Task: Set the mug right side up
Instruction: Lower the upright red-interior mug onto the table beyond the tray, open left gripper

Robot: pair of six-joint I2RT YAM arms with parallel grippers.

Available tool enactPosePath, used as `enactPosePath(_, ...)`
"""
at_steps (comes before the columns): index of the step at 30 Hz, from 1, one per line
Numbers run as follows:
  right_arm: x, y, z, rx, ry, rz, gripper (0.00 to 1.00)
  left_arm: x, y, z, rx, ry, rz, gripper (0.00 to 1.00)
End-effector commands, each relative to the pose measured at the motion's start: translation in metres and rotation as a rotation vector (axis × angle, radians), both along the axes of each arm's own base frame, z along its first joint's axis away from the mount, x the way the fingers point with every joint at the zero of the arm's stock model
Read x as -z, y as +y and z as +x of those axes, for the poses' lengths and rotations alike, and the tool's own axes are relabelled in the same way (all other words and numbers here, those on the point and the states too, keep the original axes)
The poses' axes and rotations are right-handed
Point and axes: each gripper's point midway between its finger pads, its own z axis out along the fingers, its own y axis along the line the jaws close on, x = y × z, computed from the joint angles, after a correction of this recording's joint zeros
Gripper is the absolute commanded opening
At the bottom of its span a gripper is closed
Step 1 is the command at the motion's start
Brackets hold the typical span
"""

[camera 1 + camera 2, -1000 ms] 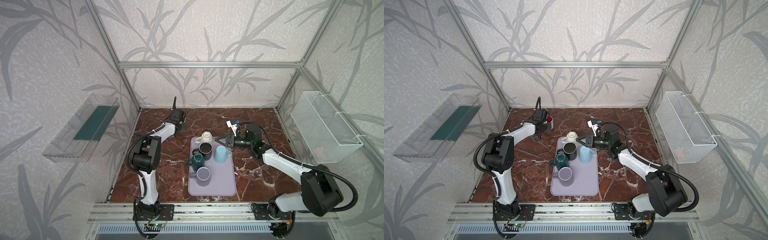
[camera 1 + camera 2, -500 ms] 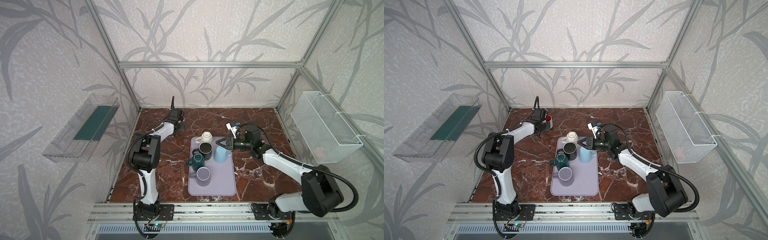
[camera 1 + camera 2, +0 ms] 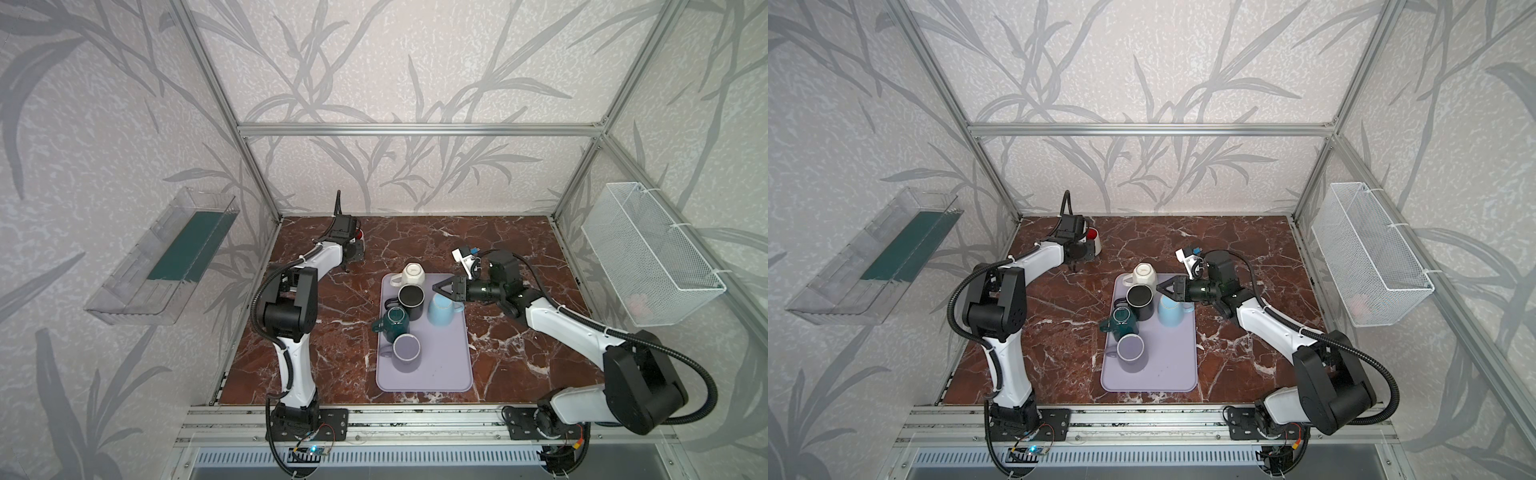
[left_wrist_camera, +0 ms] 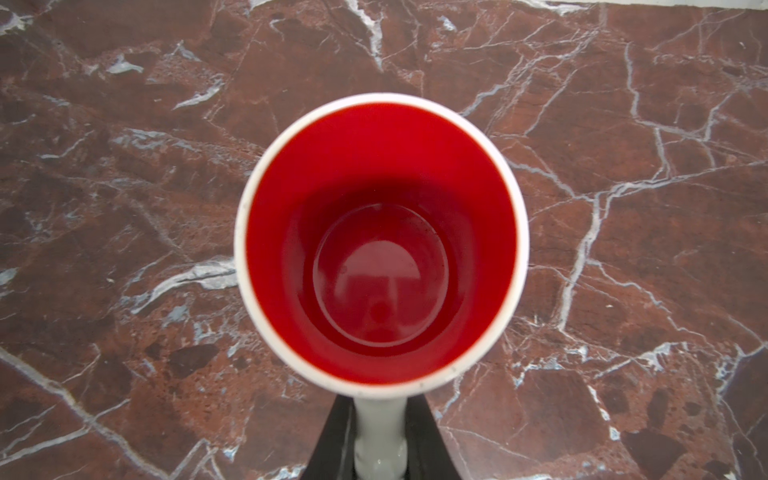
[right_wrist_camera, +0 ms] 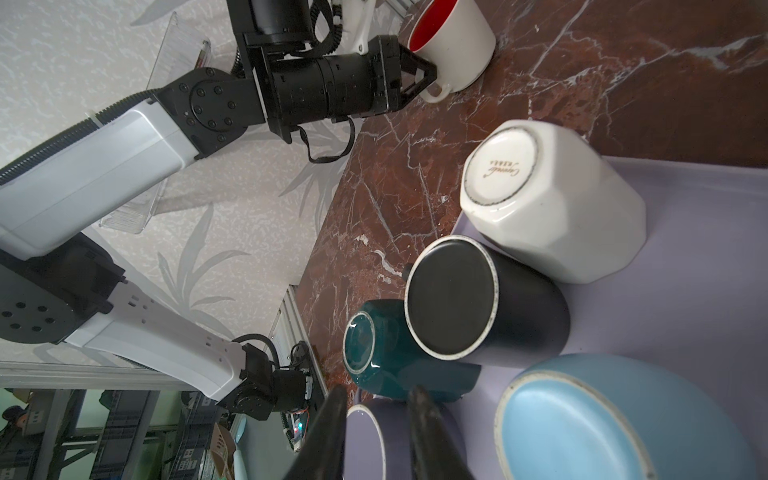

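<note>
Left pincer [image 4: 380, 419] is gripping the handle of the white mug with red inside [image 4: 380, 266], jaws closed tight on either side of it. The mug is sitting mouth up on the worktop [image 3: 519, 332] at about 11 o'clock, close to the back wall. It is well apart from the lilac tray [image 3: 440, 365] lying at the centre. The left wrist view is looking straight down into the red interior. In a top view the left arm is hiding most of this mug.

Right pincer [image 3: 436, 287] is hovering over the tray's 1 o'clock corner, pointing towards 9 o'clock. Its fingers [image 5: 332, 419] are standing a little apart and nothing is showing between them. It is hanging just above the light blue mug [image 3: 441, 309], which is standing base up.

Four more mugs are crowding the tray's 11 o'clock half:
- White faceted mug [image 3: 413, 273] is sitting base up at the far corner, writing showing on its foot.
- Black mug [image 3: 411, 297] is standing base up just beside it.
- Teal mug [image 3: 395, 320] is pressing against the black one at its 7 o'clock, standing base up.
- Purple mug [image 3: 406, 347] is sitting nearest 6 o'clock, and I cannot tell which way up.
</note>
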Motion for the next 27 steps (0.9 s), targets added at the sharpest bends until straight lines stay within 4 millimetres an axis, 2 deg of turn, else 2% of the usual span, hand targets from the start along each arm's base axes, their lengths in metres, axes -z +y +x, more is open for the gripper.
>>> enactPosePath(1,-0.018,0.002,0.000,-0.008,-0.052,0.011,0.28,-0.006,0.004,0.005,0.008,-0.008,0.013,0.00)
enactPosePath(4,-0.017,0.002,-0.001,-0.018,-0.078,0.000,0.28,-0.005,0.005,0.003,0.007,0.001,0.013,0.00)
enactPosePath(12,-0.014,0.001,-0.002,-0.019,-0.079,-0.023,0.28,-0.005,0.002,-0.003,0.017,0.019,0.002,0.19)
enactPosePath(20,-0.010,0.000,-0.003,-0.024,-0.076,-0.044,0.29,-0.012,0.005,-0.008,0.011,0.017,0.011,0.32)
enactPosePath(23,-0.010,-0.001,-0.003,-0.022,-0.077,-0.060,0.29,-0.019,0.006,-0.011,0.009,0.008,0.011,0.34)
enactPosePath(27,-0.007,-0.007,-0.003,-0.021,-0.091,-0.127,0.30,-0.042,0.001,-0.016,0.029,-0.031,-0.014,0.37)
